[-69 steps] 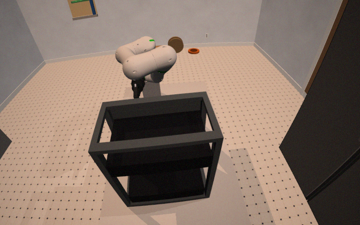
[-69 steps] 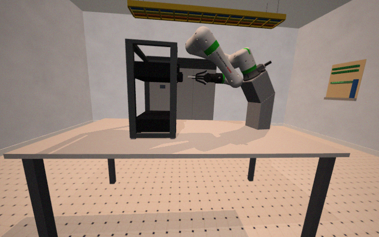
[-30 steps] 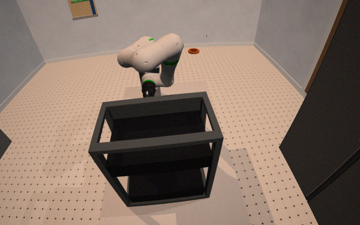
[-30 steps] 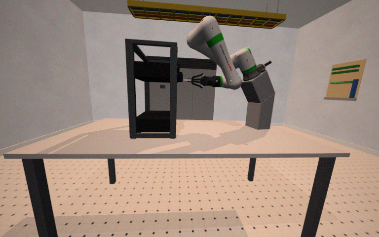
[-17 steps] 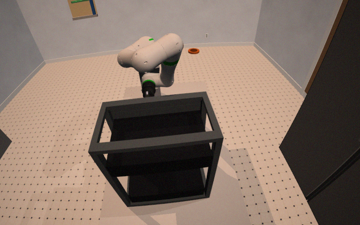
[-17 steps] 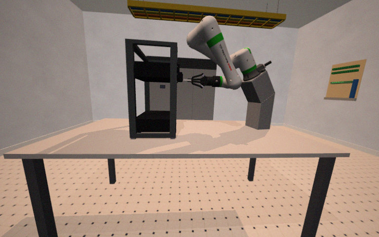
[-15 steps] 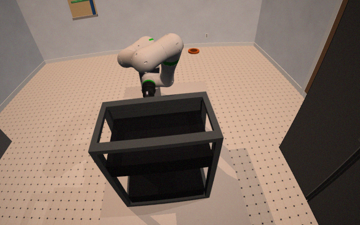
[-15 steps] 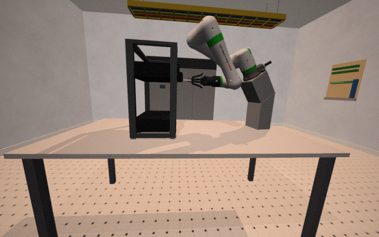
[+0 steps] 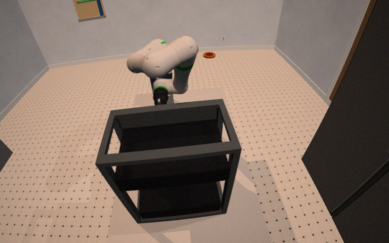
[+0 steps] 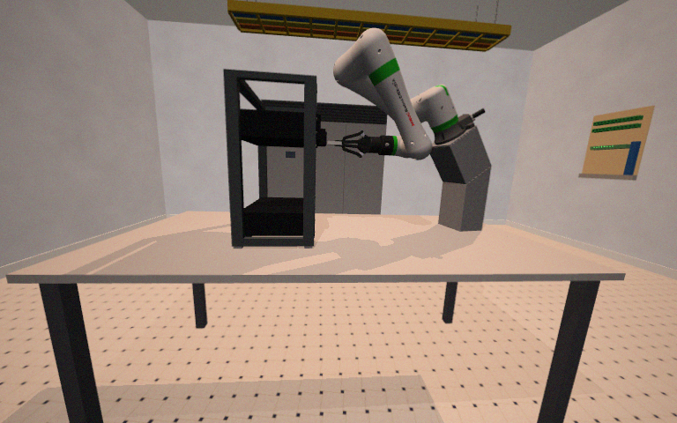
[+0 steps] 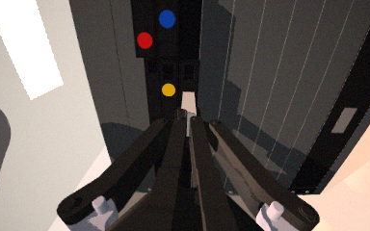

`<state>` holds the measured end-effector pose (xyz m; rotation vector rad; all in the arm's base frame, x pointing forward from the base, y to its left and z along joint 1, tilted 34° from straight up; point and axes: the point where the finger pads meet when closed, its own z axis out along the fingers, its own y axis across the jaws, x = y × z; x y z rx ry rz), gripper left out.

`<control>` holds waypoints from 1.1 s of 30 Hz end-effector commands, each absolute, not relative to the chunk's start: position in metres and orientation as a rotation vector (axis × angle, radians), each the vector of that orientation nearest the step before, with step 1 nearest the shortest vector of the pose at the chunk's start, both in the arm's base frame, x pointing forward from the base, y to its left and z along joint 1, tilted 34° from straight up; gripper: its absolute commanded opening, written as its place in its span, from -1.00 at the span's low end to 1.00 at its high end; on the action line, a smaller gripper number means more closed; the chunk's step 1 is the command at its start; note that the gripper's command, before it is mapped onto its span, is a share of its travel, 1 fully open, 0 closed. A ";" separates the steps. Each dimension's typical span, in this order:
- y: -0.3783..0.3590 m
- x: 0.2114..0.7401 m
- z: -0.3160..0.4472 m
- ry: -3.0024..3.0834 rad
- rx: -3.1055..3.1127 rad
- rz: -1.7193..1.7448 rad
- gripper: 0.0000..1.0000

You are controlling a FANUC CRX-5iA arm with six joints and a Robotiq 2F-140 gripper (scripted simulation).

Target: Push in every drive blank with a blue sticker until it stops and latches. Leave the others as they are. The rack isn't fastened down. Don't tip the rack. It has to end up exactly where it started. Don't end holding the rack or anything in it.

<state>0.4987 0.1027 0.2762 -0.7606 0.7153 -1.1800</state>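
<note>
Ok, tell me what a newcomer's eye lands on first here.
The tall dark rack standing on the table, with the white arm reaching level at its upper shelf. In the wrist view, three bright stickers on the dark blanks: blue farthest up, red just left and below it, yellow nearest the shut gripper, which points just right of the yellow one.
</note>
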 end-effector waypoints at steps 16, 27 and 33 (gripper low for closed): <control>0.104 0.507 0.282 0.715 -0.761 -1.180 -1.00; 0.105 0.514 0.287 0.715 -0.761 -1.180 -1.00; 0.105 0.515 0.287 0.715 -0.761 -1.180 -1.00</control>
